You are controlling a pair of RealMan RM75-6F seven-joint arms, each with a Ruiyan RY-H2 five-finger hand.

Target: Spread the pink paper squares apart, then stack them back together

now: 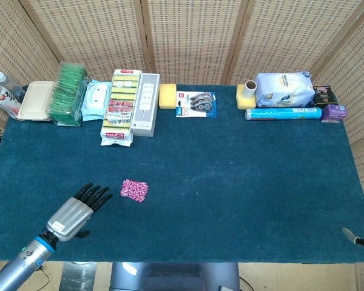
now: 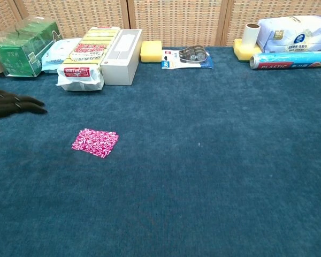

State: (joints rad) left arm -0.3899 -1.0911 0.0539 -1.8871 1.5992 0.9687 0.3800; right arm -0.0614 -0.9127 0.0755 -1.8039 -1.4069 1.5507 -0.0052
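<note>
Left hand (image 1: 79, 209) open flat, holding nothing, near-left of stacked pink paper squares (image 1: 134, 190); right hand's state impossible to tell.

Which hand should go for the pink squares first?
Left. The left hand hovers open just beside the pink paper squares, fingers pointing at them. Only a sliver of the right hand shows at the far table edge.

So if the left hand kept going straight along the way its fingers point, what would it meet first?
Probably the pink paper squares: the left hand is open, its fingers aimed up and right at them, bare cloth between. Its height above the table is unclear.
</note>
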